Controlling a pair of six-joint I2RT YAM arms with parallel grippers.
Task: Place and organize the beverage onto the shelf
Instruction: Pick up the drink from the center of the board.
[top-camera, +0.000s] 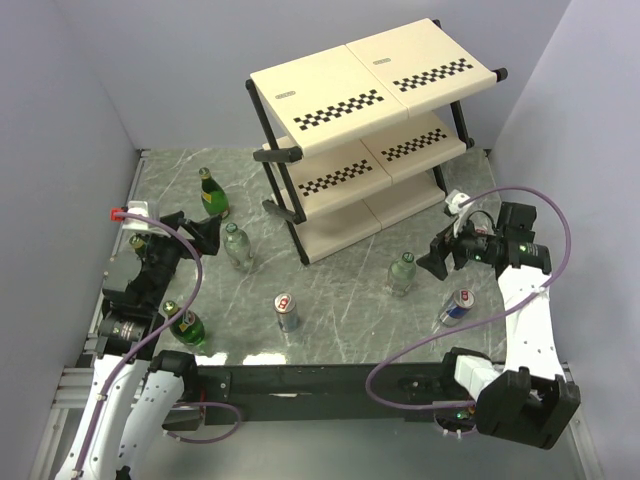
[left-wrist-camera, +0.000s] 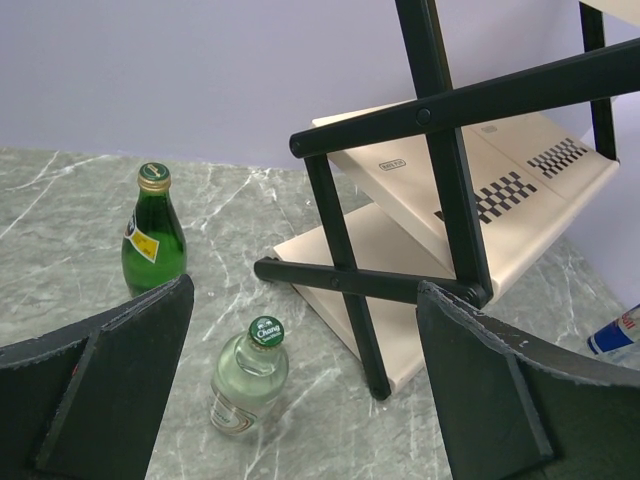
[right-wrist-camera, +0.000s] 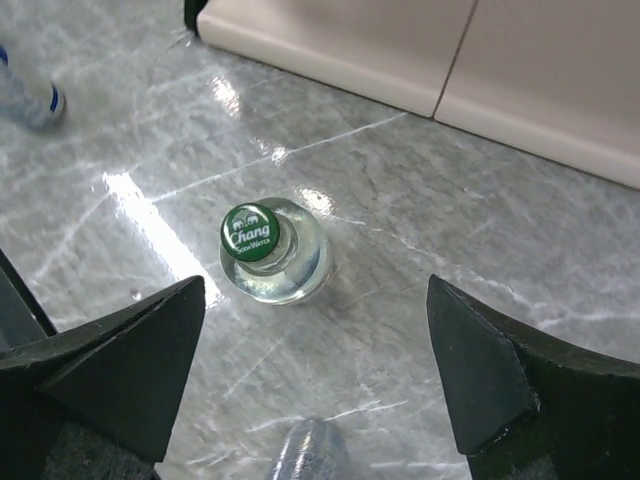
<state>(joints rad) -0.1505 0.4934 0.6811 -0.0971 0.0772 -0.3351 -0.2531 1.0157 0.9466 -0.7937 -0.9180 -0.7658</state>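
The shelf (top-camera: 370, 110) stands at the back with bare cream tiers. On the table stand green bottles (top-camera: 211, 193) (top-camera: 186, 325), clear bottles (top-camera: 237, 246) (top-camera: 402, 272) and cans (top-camera: 286, 312) (top-camera: 457, 307). My left gripper (top-camera: 205, 236) is open just left of one clear bottle; in the left wrist view that bottle (left-wrist-camera: 250, 378) stands low between the wide jaws of the gripper (left-wrist-camera: 300, 400), with a green bottle (left-wrist-camera: 153, 235) beyond. My right gripper (top-camera: 437, 257) hangs open to the right of the other clear bottle (right-wrist-camera: 268, 250), which stands ahead of its fingers (right-wrist-camera: 120, 370), untouched.
A third green bottle (top-camera: 138, 243) peeks out from behind the left arm. The shelf's black frame leg (left-wrist-camera: 350, 300) stands close to the right of the clear bottle. Grey walls close in the table on the left, back and right. A silvery top (right-wrist-camera: 310, 455) shows under the right gripper.
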